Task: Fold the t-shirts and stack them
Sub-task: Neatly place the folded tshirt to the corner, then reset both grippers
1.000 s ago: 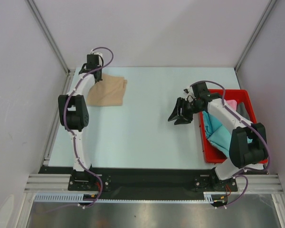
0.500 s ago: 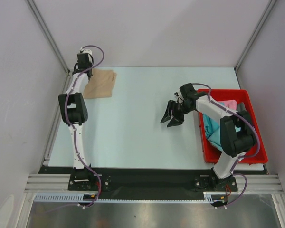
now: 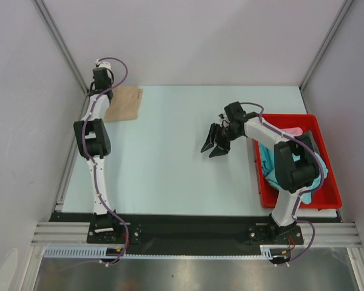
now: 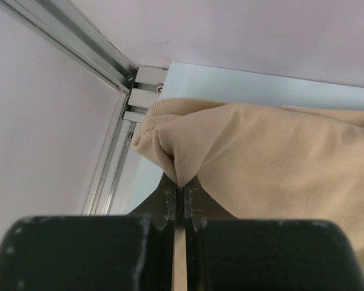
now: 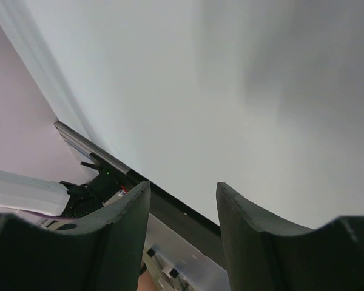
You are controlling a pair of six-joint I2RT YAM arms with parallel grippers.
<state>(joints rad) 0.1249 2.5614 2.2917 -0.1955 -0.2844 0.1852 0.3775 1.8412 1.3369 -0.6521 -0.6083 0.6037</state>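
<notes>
Fingers of your left gripper [image 4: 181, 183] pinch the folded tan t-shirt [image 3: 126, 104] at the far-left corner of the table [image 3: 170, 173]. Your right gripper [image 3: 209, 150] hangs wide and empty. One shirt looks done, while the teal t-shirt [image 3: 266, 161] and pink t-shirt [image 3: 294, 130] lie unfolded in the red bin [image 3: 303, 204].

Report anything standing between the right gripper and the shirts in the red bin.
Only the red bin's left wall separates the right gripper, jaws open over the bare table, from the teal shirt. Nothing else visible intervenes.
</notes>
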